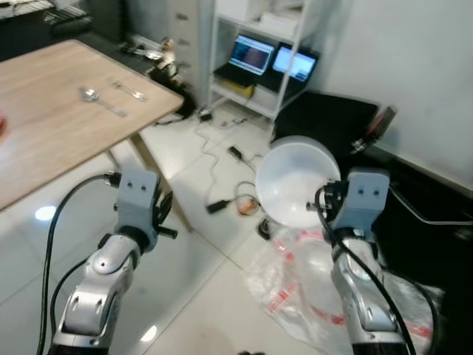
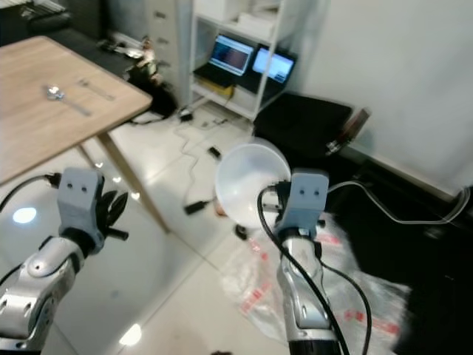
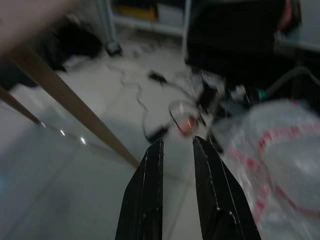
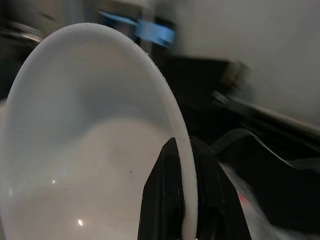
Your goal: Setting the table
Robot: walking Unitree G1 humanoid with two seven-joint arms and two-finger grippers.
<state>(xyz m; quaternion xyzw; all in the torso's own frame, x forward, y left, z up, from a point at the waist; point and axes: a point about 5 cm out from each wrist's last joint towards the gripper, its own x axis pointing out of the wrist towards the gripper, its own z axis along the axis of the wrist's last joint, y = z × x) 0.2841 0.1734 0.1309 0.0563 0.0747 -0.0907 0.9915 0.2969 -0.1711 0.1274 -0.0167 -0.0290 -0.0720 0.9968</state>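
One white bowl (image 1: pixel 297 183) pinched by its rim between the fingers of the right gripper (image 4: pixel 181 165), carried in the air well to the right of the wooden table (image 1: pixel 44 126), above a crumpled plastic bag (image 1: pixel 295 277). Thin edge grip only: likely to slip or tip during walking or a jolt, then drop to the tiled floor. Trailing cables beside the table leg could snag a step. Left gripper (image 3: pixel 176 150) empty, fingers narrowly parted, below the table's edge. Two utensils (image 1: pixel 111 95) on the table; two lit screens (image 1: pixel 272 58) beyond.
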